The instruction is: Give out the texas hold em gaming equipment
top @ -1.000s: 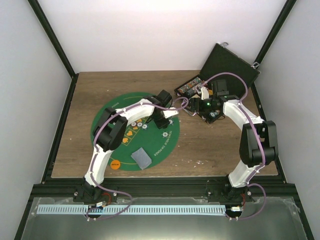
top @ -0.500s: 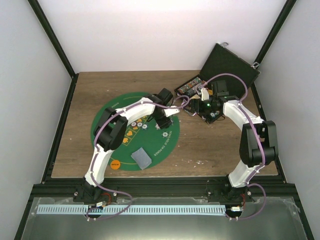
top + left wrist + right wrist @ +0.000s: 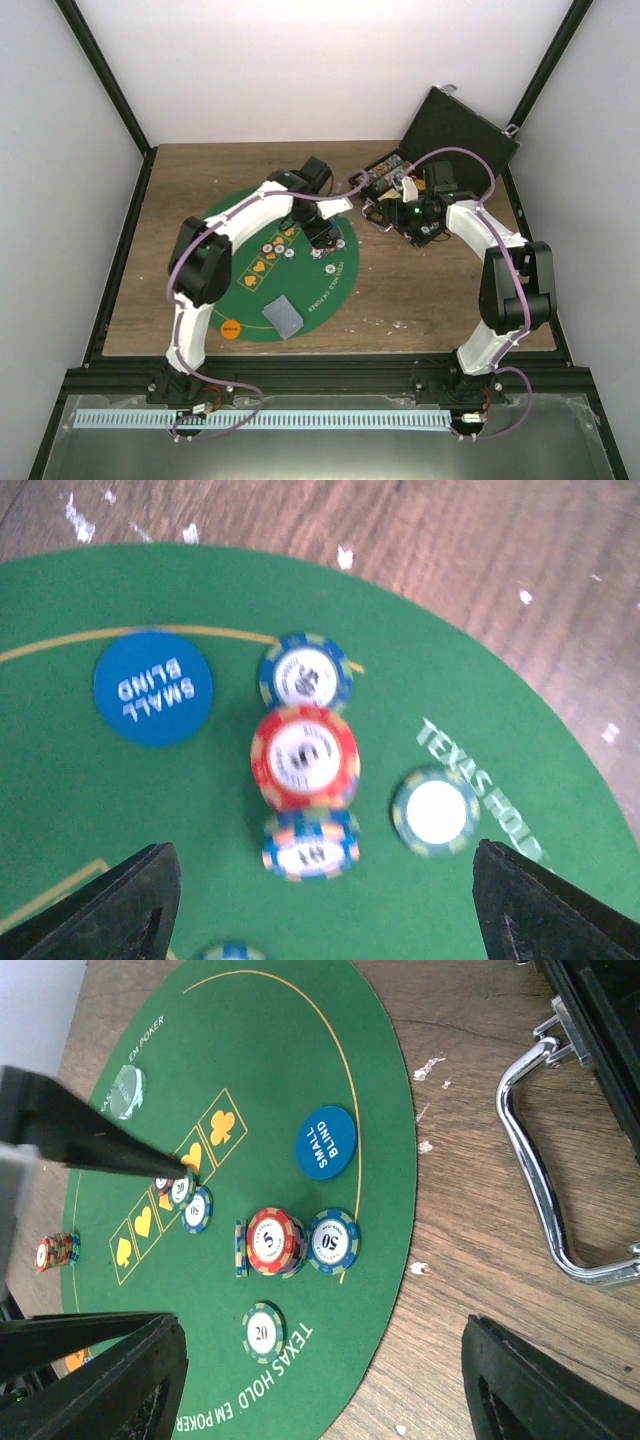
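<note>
The wooden table [image 3: 430, 290] shows as a broad strip of planks on the near side of the right gripper [image 3: 380, 208], running to the black rail [image 3: 330, 362] at the near edge. The green mat [image 3: 215, 290] is spread beneath the left gripper [image 3: 322, 236]. Its curved edge is met just ahead and to the right of that gripper, with wood beyond. The black case [image 3: 455, 125] stands open behind the right gripper, and its metal handle [image 3: 545, 1180] is parted from the mat's edge by a band of wood.

Both pairs of jaws are held wide apart, with nothing between them.

The grey cards [image 3: 282, 315] and the orange disc [image 3: 230, 328] are laid well behind the left gripper, close to the mat's near edge. The blue disc [image 3: 152, 687] lies ahead and to its left. The red chip [image 3: 304, 757] sits straight ahead, flanked closely by the blue chip [image 3: 305, 672] beyond it and the striped chip [image 3: 310, 845] nearest the fingers. The green chip [image 3: 435, 810] is set to the right, just inside the mat's edge.

Compared with a second ago, the left arm's elbow has been swung leftward and its forearm carried toward the far side of the mat, while the right arm is little changed
</note>
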`<state>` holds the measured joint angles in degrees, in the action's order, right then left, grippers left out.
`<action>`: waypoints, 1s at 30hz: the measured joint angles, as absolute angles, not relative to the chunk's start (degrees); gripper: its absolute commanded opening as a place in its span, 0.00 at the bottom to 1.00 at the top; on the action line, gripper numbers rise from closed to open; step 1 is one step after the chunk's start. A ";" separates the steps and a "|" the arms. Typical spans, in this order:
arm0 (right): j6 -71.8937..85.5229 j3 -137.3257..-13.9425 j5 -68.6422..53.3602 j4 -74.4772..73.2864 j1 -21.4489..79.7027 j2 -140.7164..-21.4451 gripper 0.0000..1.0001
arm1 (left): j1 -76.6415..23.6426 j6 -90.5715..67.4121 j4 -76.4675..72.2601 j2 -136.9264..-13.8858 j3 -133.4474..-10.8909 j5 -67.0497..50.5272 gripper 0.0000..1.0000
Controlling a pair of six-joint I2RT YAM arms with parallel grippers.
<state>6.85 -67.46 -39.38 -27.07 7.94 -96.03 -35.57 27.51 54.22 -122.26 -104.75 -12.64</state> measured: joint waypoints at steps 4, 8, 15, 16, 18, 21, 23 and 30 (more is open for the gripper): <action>6.96 -67.46 -39.46 -27.22 7.94 -95.98 0.75 | -32.71 28.84 56.10 -115.42 -99.77 -15.59 0.78; 7.81 -67.46 -40.29 -27.05 7.97 -95.98 0.75 | -26.48 28.47 56.71 -110.56 -96.47 -15.25 0.81; 8.67 -68.60 -39.94 -27.38 9.52 -96.01 0.75 | -15.40 26.20 54.41 -109.58 -88.16 -9.85 0.83; 8.64 -69.01 -39.77 -27.53 10.11 -96.05 0.75 | -15.05 26.30 53.76 -109.58 -86.28 -8.99 0.82; 8.27 -70.17 -39.55 -27.92 11.75 -96.23 0.75 | -15.29 26.85 52.56 -109.58 -82.78 -8.34 0.81; 7.42 -73.06 -38.70 -28.36 15.49 -97.30 0.69 | -15.84 27.05 51.55 -109.58 -80.12 -8.32 0.76; 8.03 -75.09 -37.98 -28.18 18.37 -98.50 0.60 | -16.05 26.87 50.83 -109.58 -79.75 -8.95 0.75; 17.82 -65.52 -36.12 -20.80 24.18 -96.47 0.44 | -15.66 25.96 47.09 -109.58 -79.11 -10.68 0.71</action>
<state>17.82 -65.52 -36.12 -20.80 24.18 -96.47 -15.66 25.96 47.09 -109.58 -79.11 -10.68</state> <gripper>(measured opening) 0.489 0.718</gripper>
